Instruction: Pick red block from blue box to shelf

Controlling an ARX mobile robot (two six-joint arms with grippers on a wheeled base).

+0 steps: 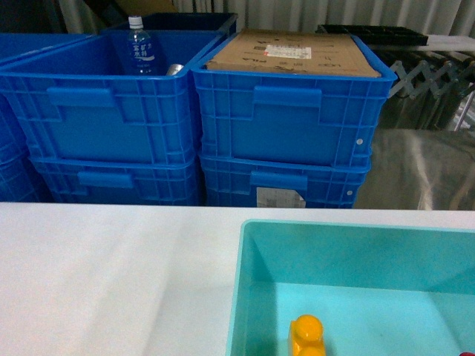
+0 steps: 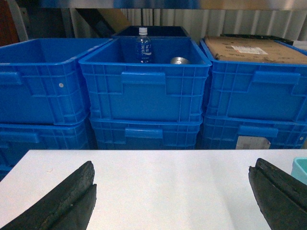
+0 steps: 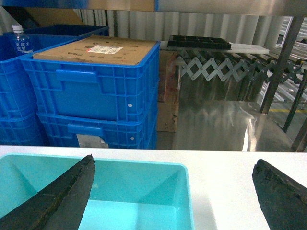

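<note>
With both sets of jaws spread wide and empty, I glimpse the red block, light, rigid and slick-sided, in the blue box at the desk's near right edge; I'd pinch its flat sides.

The bottle label and the cardboard sticker carry print too small to read.

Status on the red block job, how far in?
Nothing done yet. Left pincer is open over the white table, right pincer open above the blue box, both empty. The red block is barely visible at the frame edge. Grasp and shelf placement remain.
</note>
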